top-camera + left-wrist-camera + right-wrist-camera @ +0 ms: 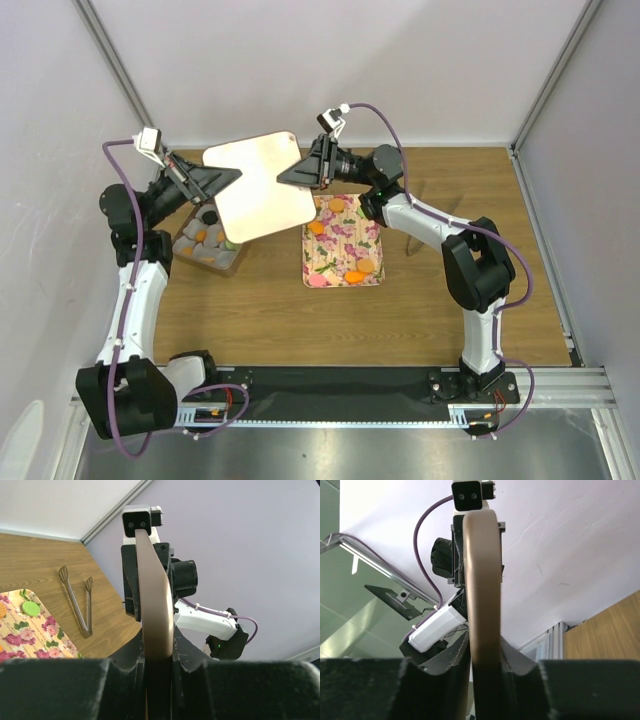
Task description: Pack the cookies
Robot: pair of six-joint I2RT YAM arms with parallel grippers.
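The left claw [236, 177] is clamped on the left edge of a flat tan board [258, 195]. The right claw [284, 177] is closed on the opposite edge, so the 2 hold the board above the counter [420, 300]. Cookies [337, 206] lie on the floral tray [343, 242] below and just right of the right claw. More cookies sit in a brown box [215, 268] beneath the left claw. Tongs [80, 602] lie past the tray, on the side far from the left claw.

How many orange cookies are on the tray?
4 orange cookies: one at the tray's far edge, one left, two at its near right corner. The board may hide more.
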